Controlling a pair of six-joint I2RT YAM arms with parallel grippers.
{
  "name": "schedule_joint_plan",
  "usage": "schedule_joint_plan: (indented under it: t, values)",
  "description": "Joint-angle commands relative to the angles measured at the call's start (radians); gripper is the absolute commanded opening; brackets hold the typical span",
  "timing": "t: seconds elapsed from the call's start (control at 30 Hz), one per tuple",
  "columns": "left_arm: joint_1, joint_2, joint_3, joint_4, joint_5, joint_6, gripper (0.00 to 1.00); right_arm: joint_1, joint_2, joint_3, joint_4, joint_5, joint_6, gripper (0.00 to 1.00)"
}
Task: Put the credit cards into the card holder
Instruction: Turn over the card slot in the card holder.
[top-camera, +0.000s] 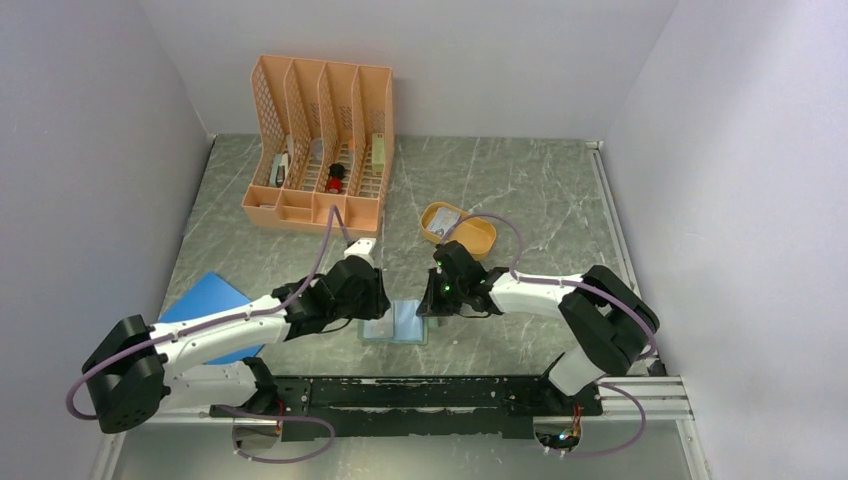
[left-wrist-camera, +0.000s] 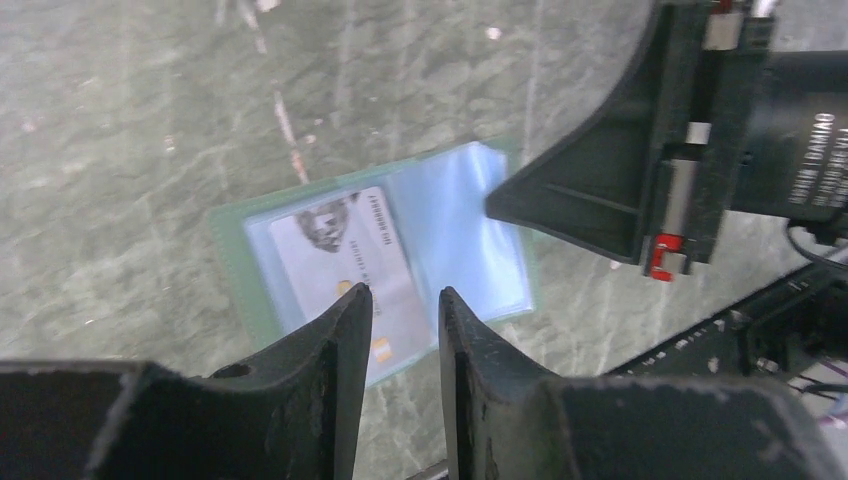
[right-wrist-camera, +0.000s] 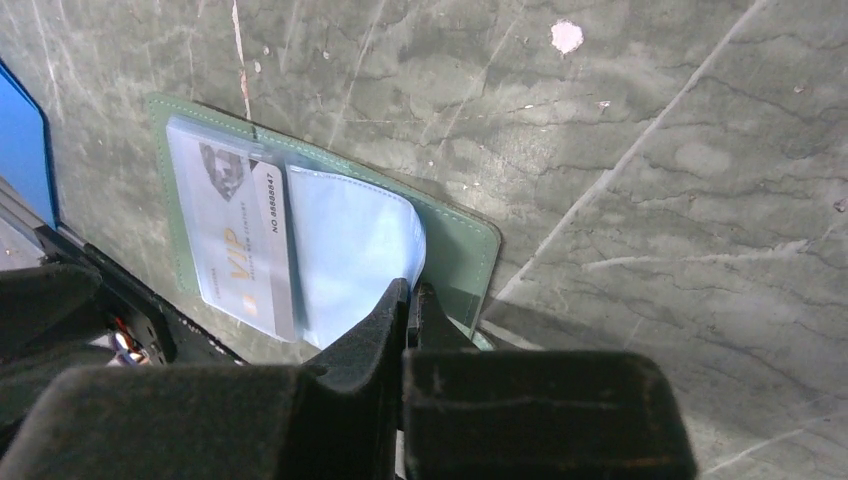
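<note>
**Holder Held Open, One Card Seated**

The card holder (top-camera: 395, 322) lay open on the marbled table (right-wrist-camera: 650, 200), near its front edge, between the two arms. One credit card (left-wrist-camera: 345, 255) sat in its left pocket. The right gripper (right-wrist-camera: 412, 295), fingers pressed together, appeared to pinch the edge of the pale blue inner leaf, likely to keep the pockets reachable. The left gripper (left-wrist-camera: 405, 300) hovered over the seated card, jaws slightly parted and empty. Farther back, an orange oval tray (top-camera: 480, 240) seemed to hold another card (top-camera: 445, 217).

The card holder (right-wrist-camera: 458, 248) lies open, a pale VIP card (right-wrist-camera: 235, 238) in its pocket.
</note>
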Motion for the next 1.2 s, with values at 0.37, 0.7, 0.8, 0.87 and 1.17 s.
schedule_joint_plan:
  t: [0.37,0.7,0.8,0.87,1.17]
  values:
    - [0.005,0.232,-0.007,0.239,0.186,0.003,0.21,-0.016,-0.092,-0.043,-0.075,0.05,-0.039,0.32]
    - [0.005,0.236,-0.031,0.246,0.163,-0.014,0.2,-0.014,-0.151,-0.036,-0.158,0.079,-0.101,0.42]
    - [0.005,0.233,-0.034,0.246,0.162,-0.016,0.2,-0.015,-0.131,-0.034,-0.15,0.07,-0.103,0.41]
    - [0.005,0.234,-0.035,0.244,0.162,-0.016,0.2,-0.015,-0.113,-0.035,-0.143,0.065,-0.103,0.4]
    - [0.004,0.236,-0.049,0.248,0.169,-0.02,0.2,0.008,-0.043,-0.007,-0.129,0.06,-0.112,0.41]
